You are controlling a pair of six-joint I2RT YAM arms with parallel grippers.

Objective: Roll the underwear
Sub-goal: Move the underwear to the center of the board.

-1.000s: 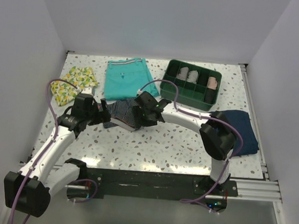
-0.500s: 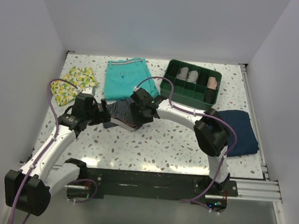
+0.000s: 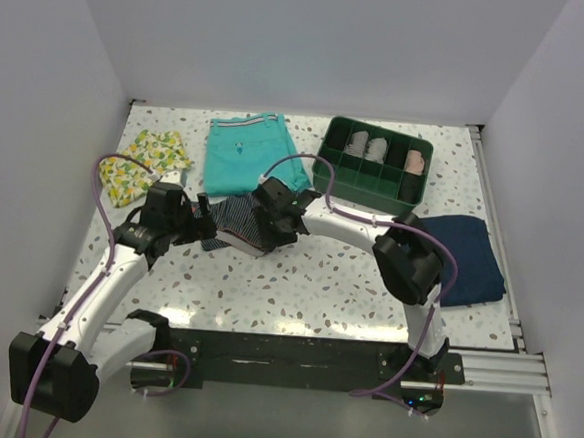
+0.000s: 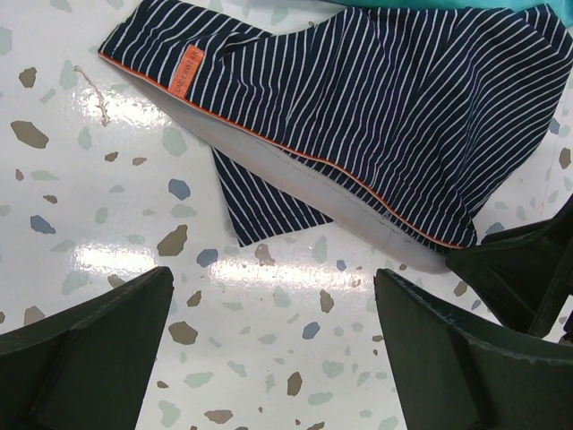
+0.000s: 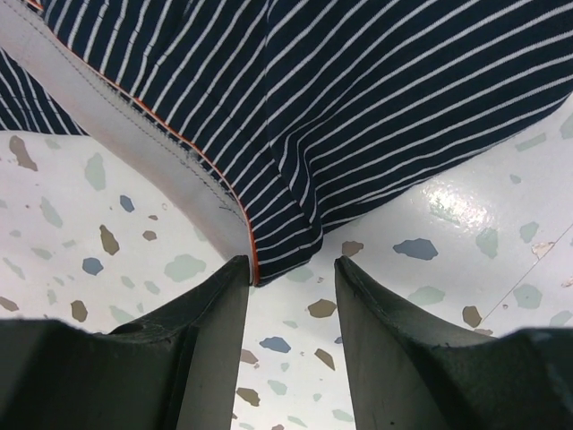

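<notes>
The underwear is small navy cloth with pale pinstripes, a grey waistband and a reddish edge, lying folded on the table in the middle left. It fills the top of the left wrist view and of the right wrist view. My left gripper is open over bare table just left of it, its fingers wide apart. My right gripper is open at the underwear's right corner, the corner lying just at the fingertips.
Teal shorts lie behind the underwear. A lemon-print cloth lies at the back left. A green divided tray with rolled items stands at the back right. A plain navy garment lies at the right.
My right gripper has moved left and a little back along the underwear's right edge. The left arm has not moved.
</notes>
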